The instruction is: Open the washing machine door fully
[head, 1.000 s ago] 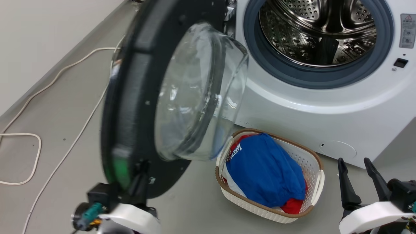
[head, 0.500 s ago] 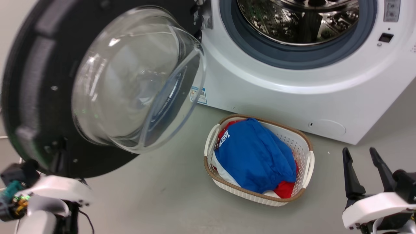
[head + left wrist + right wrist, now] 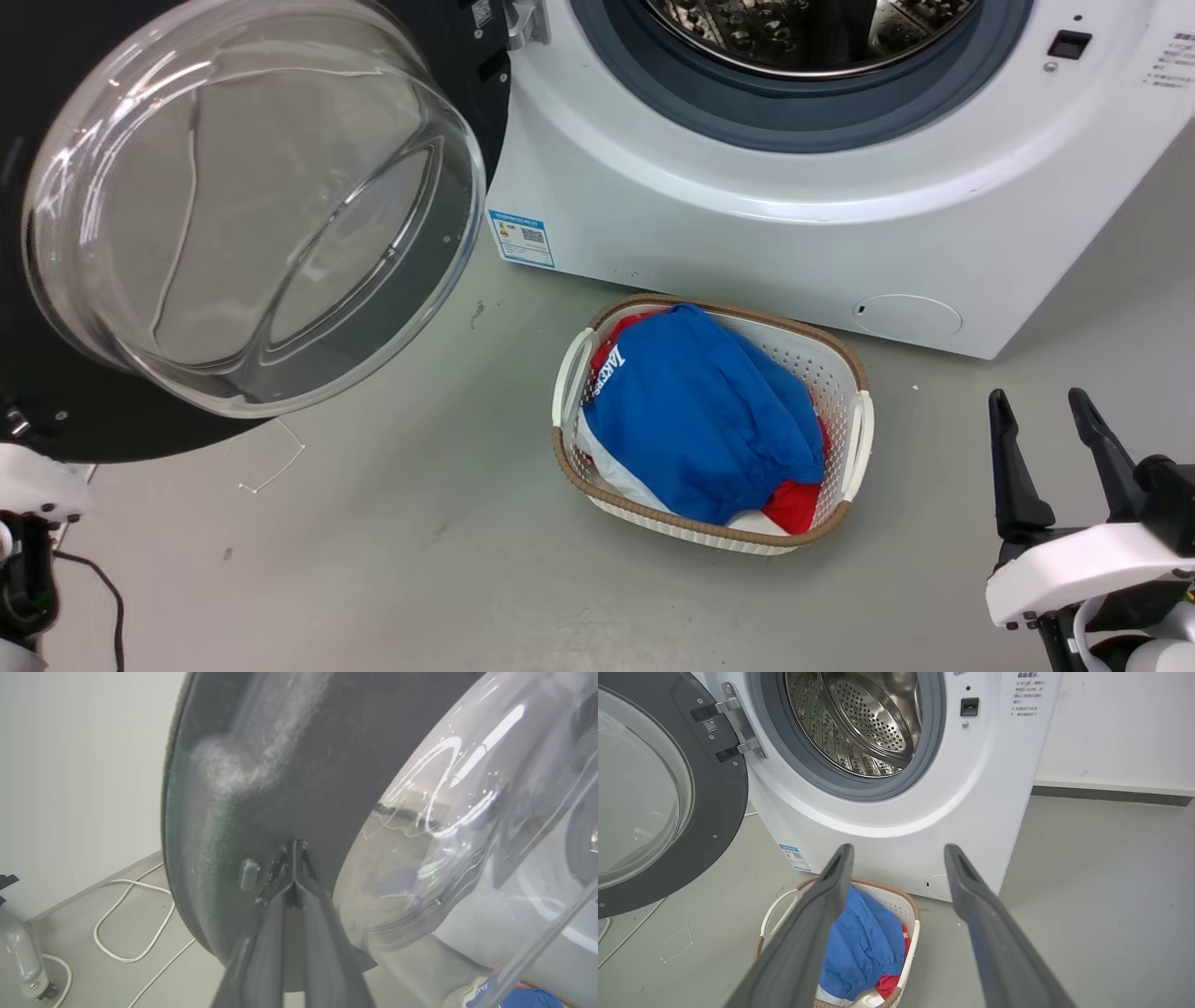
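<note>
The washing machine [image 3: 747, 224] stands at the top of the head view with its steel drum [image 3: 859, 723] uncovered. The washing machine door [image 3: 112, 434], a black disc with a clear glass bowl [image 3: 252, 205], is swung out to the left on its hinge [image 3: 738, 723]. In the left wrist view my left gripper [image 3: 294, 847] is shut, its tips pressed against the door's black inner face [image 3: 280, 765] beside the bowl, with nothing clamped. My right gripper [image 3: 1055, 439] hangs open at the lower right, off the machine and holding nothing; its fingers [image 3: 831, 882] frame the basket.
A white laundry basket [image 3: 854, 439] with blue and red clothes sits on the grey floor before the machine. White cables [image 3: 131, 924] and a pale bottle-like object [image 3: 21, 952] lie beyond the door by the wall. A wall with a dark baseboard [image 3: 1111, 794] runs to the machine's right.
The door has swung further open to the left, from near edge-on to showing its inner face. My left arm went left with it. The head camera has also shifted; the right gripper stays open.
</note>
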Tool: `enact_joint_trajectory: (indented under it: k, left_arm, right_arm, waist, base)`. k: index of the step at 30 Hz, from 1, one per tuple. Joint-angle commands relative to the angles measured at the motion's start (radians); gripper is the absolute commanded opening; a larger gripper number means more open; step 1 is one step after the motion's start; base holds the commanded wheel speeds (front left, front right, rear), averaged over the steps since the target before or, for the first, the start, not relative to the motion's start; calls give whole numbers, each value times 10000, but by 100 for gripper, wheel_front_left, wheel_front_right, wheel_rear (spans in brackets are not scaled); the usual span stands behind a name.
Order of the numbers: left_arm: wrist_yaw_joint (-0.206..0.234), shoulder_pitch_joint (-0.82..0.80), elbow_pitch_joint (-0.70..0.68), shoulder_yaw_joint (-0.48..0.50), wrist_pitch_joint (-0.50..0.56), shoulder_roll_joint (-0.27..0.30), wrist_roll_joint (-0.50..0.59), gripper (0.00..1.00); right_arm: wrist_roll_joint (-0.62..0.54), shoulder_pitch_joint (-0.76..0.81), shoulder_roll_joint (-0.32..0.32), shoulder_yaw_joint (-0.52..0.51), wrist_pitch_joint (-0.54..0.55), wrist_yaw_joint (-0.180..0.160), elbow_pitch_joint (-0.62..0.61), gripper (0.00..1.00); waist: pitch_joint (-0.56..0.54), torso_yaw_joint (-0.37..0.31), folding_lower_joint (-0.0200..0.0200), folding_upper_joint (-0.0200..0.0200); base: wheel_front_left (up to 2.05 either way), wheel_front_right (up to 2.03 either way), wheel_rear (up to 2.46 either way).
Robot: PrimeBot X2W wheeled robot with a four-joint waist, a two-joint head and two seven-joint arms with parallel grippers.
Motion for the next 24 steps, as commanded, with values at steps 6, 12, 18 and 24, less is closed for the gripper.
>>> enact_joint_trajectory:
  k: [6, 12, 18, 24]
  left_arm:
    - [-260, -441, 892, 199, -189, 144, -86, 0]
    - [-272, 176, 845, 161, -318, -120, 401, 0]
    - [68, 1606, -817, 646, -347, -994, 1291, 0]
    - [353, 3408, -2810, 719, -339, -2344, 2139, 0]
  right_arm:
    - [91, -59, 13, -50, -62, -2, 100, 100]
    - [288, 152, 13, 29, -152, -2, 336, 100]
    - [509, 452, 13, 88, -252, -2, 567, 100]
    - [665, 843, 13, 197, -254, -2, 727, 100]
  waist:
    - [-89, -123, -1, 0]
    - [-516, -184, -1, 0]
    - [-1137, -298, -1, 0]
    - [-1779, -472, -1, 0]
  base:
    - [0, 0, 0]
    - [0, 0, 0]
    - [0, 0, 0]
    - [0, 0, 0]
